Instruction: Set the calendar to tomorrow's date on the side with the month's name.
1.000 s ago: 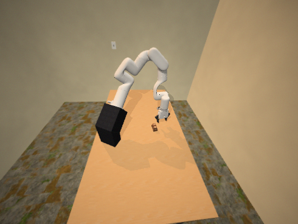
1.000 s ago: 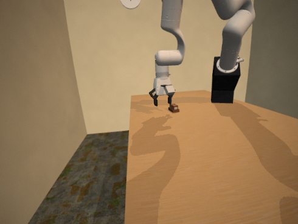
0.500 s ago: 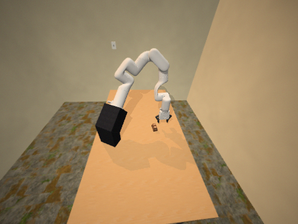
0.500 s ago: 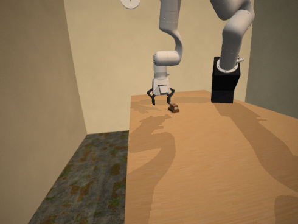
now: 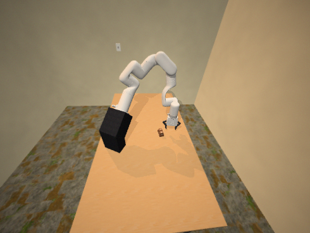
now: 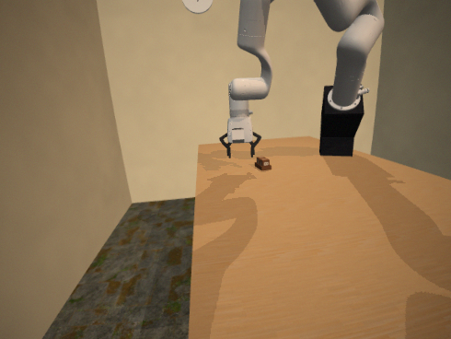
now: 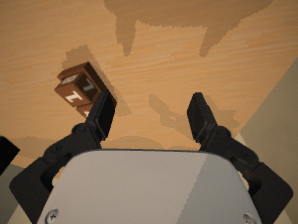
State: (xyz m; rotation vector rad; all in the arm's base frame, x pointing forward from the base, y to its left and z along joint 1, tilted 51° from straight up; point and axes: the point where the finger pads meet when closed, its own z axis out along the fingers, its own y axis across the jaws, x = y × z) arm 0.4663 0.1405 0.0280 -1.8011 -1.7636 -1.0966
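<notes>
The wooden table (image 5: 142, 196) (image 6: 322, 239) (image 7: 150, 65) carries everything. At its far right in the top view, the white arm (image 5: 166, 63) (image 6: 250, 87) reaches down and ends in a claw (image 5: 171, 127) (image 6: 241, 156) (image 7: 151, 101) spread wide, nothing between its fingers. The claw hangs above the table, just right of the calendar (image 5: 161, 132) (image 6: 263, 163) (image 7: 82, 90) in that view.

The likeliest trouble is sideways: closing or descending from here would miss the cubes, and a finger coming down too far left could strike the calendar, tipping a cube or shoving the tray. The wrist view shows one finger overlapping the calendar's near end. The cubes look snug, so gripping one may drag its neighbour. A cube turned the wrong way would leave a digit sideways, and an early release could drop it across the rim.

The calendar's small brown tray (image 7: 87, 68) seems flat on the table. Cubes sit in it; the nearest readable one (image 7: 73, 94) bears a white mark like a 1, while the others and the month are too small or hidden to read.
</notes>
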